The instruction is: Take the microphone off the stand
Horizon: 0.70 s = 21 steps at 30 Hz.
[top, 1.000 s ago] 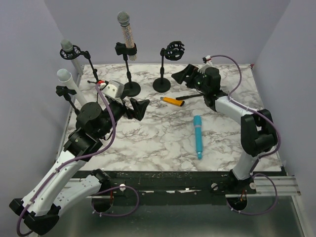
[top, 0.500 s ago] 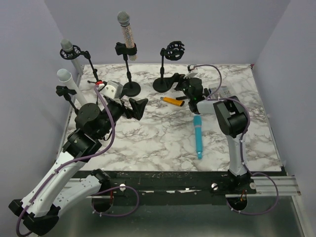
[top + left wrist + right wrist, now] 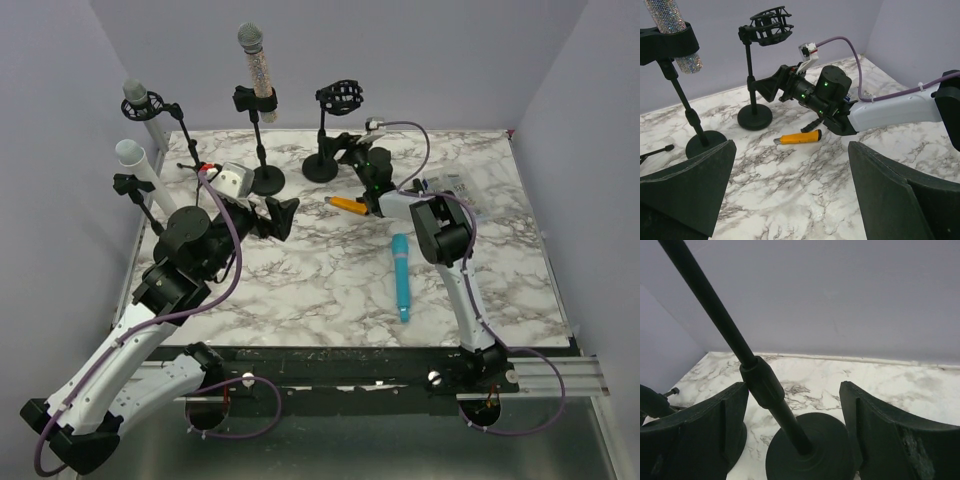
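Glitter mic (image 3: 258, 65) sits in the clip of its stand (image 3: 266, 180) at back of table (image 3: 300, 290), left of empty shock-mount stand (image 3: 322, 168). Long axis near vertical w/ slight tilt, grille up, tail through clip. Prob. light, stiff; sequin skin likely slick, may shed. I'd take body just above clip, lift along axis. My L gripper (image 3: 280, 212): spread wide, empty, facing it. My R gripper (image 3: 345, 150): jaws apart astride empty stand's pole, gripping nothing.

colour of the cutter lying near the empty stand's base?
Orange with a dark tip. The cutter shows best in the left wrist view.
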Each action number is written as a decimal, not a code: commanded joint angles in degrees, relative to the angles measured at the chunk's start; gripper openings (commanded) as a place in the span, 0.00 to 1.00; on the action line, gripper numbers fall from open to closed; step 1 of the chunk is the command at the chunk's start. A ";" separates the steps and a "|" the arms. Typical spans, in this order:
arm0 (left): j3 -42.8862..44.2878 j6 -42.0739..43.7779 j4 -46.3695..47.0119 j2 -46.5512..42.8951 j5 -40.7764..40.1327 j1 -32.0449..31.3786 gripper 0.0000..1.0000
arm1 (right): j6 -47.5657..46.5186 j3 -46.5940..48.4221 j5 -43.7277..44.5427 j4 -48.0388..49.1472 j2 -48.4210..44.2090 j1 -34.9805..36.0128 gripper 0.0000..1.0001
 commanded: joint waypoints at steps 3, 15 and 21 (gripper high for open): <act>0.05 0.93 0.87 0.91 -1.73 -0.33 0.99 | -3.22 6.97 -0.30 -1.95 4.48 2.06 0.76; -0.17 1.33 0.99 1.18 -2.70 -0.35 0.99 | -5.51 19.31 -2.28 -8.29 11.11 3.23 0.58; -0.37 1.43 1.21 0.93 -3.24 -0.32 0.99 | -6.13 19.23 -6.07 -9.42 10.57 3.95 0.35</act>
